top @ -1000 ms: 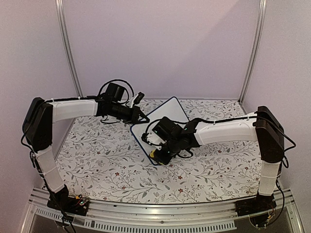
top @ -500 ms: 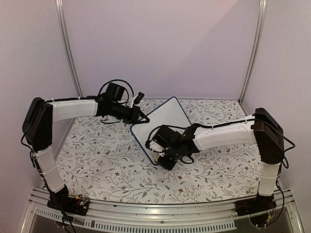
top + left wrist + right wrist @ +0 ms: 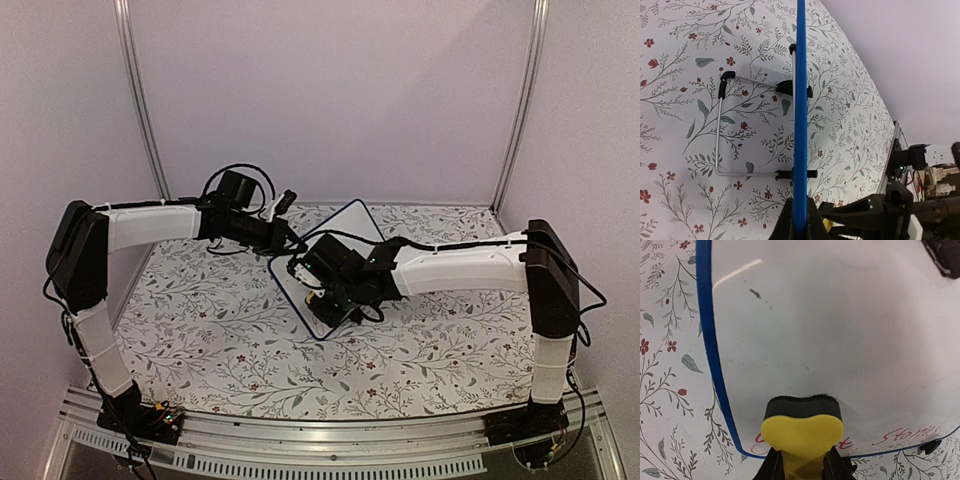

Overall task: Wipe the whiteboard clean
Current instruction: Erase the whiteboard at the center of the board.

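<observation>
Right arm's slid the yellow sponge eraser [image 3: 802,432] up off the near corner of the whiteboard [image 3: 357,226] toward the middle since a second ago. The board itself hasn't budged. It sits on the floral bench [image 3: 215,325] turned cornerwise, long axis running near-left to far-right, with one corner aimed at the back wall. The right fingers [image 3: 772,467] are clamped on the eraser, its dark face against the board. The left fingers [image 3: 784,226] pinch the blue frame on its left side. Some red writing [image 3: 905,435] runs along one edge, and a wire stand [image 3: 718,131] sticks out behind.
</observation>
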You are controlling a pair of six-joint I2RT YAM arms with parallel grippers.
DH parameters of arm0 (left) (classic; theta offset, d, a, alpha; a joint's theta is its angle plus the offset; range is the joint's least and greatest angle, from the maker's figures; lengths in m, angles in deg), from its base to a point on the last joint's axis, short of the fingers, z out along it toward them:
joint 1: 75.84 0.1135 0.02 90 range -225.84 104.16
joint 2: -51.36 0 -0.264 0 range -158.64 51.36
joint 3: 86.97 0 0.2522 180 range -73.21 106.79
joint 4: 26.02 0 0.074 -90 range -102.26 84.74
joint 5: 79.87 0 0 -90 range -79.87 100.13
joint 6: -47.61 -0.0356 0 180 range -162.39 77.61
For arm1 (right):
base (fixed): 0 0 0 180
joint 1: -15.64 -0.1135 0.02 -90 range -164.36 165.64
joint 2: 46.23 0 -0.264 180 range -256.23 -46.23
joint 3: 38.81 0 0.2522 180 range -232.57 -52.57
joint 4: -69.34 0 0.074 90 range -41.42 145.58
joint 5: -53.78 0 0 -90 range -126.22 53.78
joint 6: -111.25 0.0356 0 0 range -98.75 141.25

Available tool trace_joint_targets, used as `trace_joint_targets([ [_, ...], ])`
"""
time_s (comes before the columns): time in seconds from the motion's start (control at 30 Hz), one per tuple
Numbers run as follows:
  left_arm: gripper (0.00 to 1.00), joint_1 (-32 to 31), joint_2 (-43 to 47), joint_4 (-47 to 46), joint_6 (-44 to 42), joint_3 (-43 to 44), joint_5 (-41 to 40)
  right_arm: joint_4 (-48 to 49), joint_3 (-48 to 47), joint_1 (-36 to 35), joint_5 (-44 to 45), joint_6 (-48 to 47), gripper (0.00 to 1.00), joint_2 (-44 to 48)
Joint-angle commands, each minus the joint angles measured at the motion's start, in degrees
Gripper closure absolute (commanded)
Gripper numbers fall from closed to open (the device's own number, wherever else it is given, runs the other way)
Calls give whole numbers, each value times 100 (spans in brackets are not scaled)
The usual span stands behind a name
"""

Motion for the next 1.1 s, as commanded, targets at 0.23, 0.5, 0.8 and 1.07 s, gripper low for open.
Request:
trace_joint_targets([
  [0.23, 100, 4, 71, 77, -93, -84, -138, -192, 861, -190, -106, 290, 81, 49],
  [0.5, 100, 5, 82, 68, -92, -79, -155, -195, 635, -247, -18, 293, 81, -29],
  [0.8, 100, 2, 104, 89, -112, -84, -168, -197, -314, -247, 335, 38, 81, -326],
  [1.07, 100, 4, 132, 90, -110, -74, -134, -380, -181, -254, 169, 83, 80, -448],
])
